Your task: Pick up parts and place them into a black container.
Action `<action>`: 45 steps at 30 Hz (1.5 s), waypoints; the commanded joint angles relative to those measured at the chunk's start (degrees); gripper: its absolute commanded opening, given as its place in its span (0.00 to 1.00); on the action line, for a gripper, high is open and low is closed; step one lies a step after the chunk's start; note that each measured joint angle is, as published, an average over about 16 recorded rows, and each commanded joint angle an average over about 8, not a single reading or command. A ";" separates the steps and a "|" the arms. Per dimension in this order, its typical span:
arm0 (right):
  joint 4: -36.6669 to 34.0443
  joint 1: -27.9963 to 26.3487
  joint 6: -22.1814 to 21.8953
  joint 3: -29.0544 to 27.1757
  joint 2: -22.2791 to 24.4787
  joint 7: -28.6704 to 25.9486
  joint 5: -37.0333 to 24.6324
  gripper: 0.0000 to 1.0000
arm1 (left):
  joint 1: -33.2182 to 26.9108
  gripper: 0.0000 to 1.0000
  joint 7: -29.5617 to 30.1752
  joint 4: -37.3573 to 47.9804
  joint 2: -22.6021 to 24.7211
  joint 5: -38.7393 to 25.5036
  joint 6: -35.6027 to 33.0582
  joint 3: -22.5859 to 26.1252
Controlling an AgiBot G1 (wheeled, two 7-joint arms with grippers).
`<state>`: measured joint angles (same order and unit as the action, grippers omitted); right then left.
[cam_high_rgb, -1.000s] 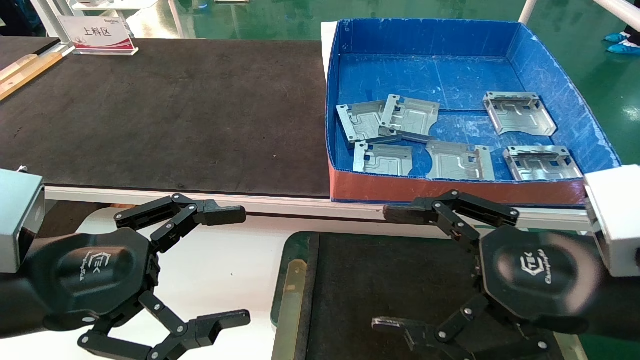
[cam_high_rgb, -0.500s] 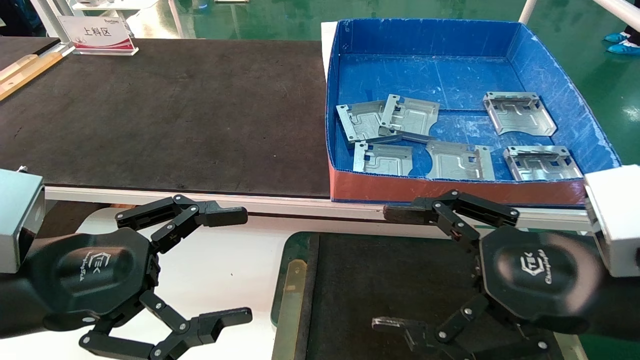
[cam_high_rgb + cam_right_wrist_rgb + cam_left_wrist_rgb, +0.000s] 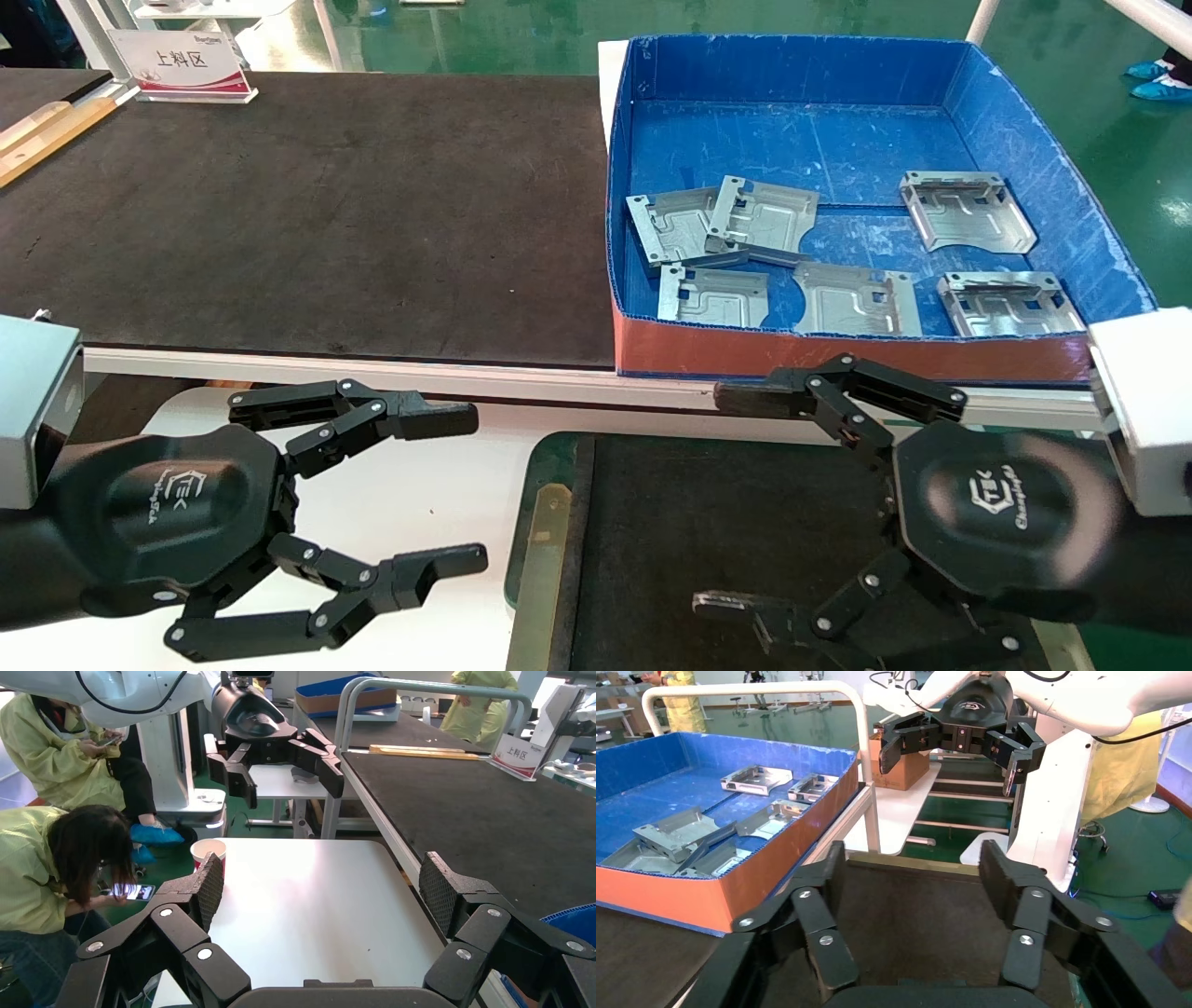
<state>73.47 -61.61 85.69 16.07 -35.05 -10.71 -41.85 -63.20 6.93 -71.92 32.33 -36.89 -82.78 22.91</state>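
Head view shows two black linkage grippers, left gripper (image 3: pixel 466 494) and right gripper (image 3: pixel 717 503), both spread wide, the right over the felt-lined black container (image 3: pixel 708 522). Beyond, six stamped silver parts (image 3: pixel 712 296), perhaps overlapping, lie along the blue cardboard box's (image 3: pixel 1099 242) near edge.

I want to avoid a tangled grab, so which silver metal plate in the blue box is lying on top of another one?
The silver-grey stamped metal plate at the blue cardboard box's left side; it overlaps its left neighbour, while the other four lie flat, apart.
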 commanded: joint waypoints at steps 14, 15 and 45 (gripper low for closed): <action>0.00 0.00 0.00 0.00 0.00 0.00 0.00 1.00 | 0.00 0.00 0.00 0.00 0.00 0.00 0.00 0.00; 0.00 0.00 0.00 0.00 0.00 0.00 0.00 1.00 | 0.00 0.00 0.00 0.00 0.00 0.00 0.00 0.00; 0.00 0.00 0.00 0.00 0.00 0.00 0.00 1.00 | 0.00 1.00 0.00 0.00 0.00 0.00 0.00 0.00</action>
<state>73.47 -61.61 85.69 16.07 -35.05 -10.71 -41.85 -63.20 6.93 -71.92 32.33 -36.89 -82.78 22.91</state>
